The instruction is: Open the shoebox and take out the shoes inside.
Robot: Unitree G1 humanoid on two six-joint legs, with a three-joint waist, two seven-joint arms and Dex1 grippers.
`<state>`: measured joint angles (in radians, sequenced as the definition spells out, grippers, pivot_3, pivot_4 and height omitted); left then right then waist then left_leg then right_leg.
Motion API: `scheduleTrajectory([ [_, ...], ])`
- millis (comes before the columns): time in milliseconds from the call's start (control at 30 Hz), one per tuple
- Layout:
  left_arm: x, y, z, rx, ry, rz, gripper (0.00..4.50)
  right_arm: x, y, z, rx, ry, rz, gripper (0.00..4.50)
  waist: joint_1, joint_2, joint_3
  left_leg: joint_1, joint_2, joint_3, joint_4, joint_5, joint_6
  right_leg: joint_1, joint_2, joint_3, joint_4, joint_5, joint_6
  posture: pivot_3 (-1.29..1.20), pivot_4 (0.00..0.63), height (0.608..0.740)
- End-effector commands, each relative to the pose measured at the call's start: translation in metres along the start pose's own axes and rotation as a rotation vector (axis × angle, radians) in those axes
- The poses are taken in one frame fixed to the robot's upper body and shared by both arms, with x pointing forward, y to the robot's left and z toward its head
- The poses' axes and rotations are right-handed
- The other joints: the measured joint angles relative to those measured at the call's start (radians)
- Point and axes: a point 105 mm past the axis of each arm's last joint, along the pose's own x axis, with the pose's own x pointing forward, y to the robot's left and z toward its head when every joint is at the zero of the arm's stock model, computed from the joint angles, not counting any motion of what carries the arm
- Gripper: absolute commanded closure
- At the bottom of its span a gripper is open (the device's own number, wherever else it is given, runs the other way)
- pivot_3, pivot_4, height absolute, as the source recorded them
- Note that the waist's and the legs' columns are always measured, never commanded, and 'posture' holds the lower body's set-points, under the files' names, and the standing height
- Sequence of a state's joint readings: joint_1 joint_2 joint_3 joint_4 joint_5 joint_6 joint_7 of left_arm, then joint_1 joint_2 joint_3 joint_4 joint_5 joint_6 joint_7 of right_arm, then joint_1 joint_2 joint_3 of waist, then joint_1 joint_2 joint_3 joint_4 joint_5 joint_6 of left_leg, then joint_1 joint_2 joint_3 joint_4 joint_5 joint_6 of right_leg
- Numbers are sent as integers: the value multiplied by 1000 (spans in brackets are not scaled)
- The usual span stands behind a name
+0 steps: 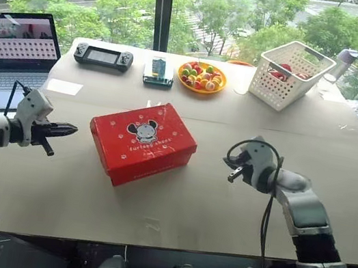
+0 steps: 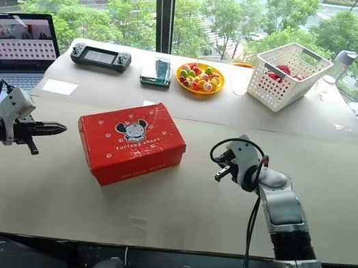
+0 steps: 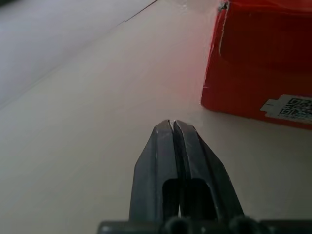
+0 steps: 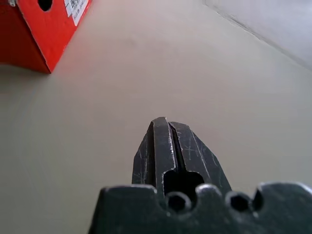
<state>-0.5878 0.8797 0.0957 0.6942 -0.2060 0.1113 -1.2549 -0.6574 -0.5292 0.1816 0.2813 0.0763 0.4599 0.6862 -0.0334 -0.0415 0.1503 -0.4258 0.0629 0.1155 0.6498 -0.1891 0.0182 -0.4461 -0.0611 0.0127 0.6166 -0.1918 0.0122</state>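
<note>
Mid-tabletop (image 1: 235, 206): shoebox (image 1: 141, 141), red, lid closed; left end effector (image 1: 61, 131) left of it, fingers pressed together, empty; right end effector (image 1: 234, 176) right of it, likewise closed, empty; both well apart from box.

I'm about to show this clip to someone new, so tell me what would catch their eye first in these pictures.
The red shoebox stands out first, lying closed at the middle of the pale table, its lid printed with a cartoon mouse. The left gripper and the right gripper hover on either side of it, both shut, neither touching it. Along the far edge by the window sit an orange plate of colourful sweets and a white basket.
</note>
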Motion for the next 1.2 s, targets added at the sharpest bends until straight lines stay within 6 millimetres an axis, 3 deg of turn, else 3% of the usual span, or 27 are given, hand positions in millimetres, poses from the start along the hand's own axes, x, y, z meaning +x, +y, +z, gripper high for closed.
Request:
scheduleTrajectory([
  [33,17,-35,22,4,-52,-167,4497,25,-23,11,-99,13,-67,4414,-6,0,0,0,0,0,1,0,0,0,0,0,1,0,0,0,150,738],
  [200,21,-66,30,-41,-80,-257,4497,55,-20,40,-131,-32,-43,4414,-11,-1,0,-3,0,-1,2,0,0,-9,1,1,12,0,1,0,150,738],
  [333,17,-75,31,-44,-77,-251,4497,76,26,57,-197,-73,160,4414,-13,-1,0,-4,3,-1,1,0,0,-11,4,1,15,-1,-1,0,150,738],
  [500,14,-78,31,-47,-78,-230,4497,78,63,67,-202,-130,377,4414,-13,0,0,-3,3,-1,1,0,0,-11,4,1,16,-1,-1,0,150,738],
  [600,16,-78,31,-41,-81,-217,4497,73,73,68,-193,-146,456,4414,-11,0,0,-3,2,-1,2,0,0,-11,3,1,16,-1,-1,0,150,738],
  [733,32,-70,37,-4,-90,-197,4497,62,66,65,-172,-158,458,4414,-3,0,0,-3,2,-1,3,1,-2,-11,3,0,16,-1,-1,0,150,738],
  [867,66,-69,52,66,-117,-234,4497,42,45,52,-143,-144,383,4414,23,0,0,-4,2,-1,3,3,-5,-10,3,-1,16,-1,-1,0,150,738],
  [1033,117,-94,75,139,-151,-393,4497,3,12,20,-63,-86,220,4414,43,0,0,-8,1,-2,8,3,-5,-11,1,-3,16,0,0,0,150,738],
  [1200,139,-105,78,138,-165,-459,4497,-20,-4,4,-18,-40,114,4414,36,0,0,-10,1,-1,11,3,-5,-11,1,-1,15,2,3,0,150,738],
])
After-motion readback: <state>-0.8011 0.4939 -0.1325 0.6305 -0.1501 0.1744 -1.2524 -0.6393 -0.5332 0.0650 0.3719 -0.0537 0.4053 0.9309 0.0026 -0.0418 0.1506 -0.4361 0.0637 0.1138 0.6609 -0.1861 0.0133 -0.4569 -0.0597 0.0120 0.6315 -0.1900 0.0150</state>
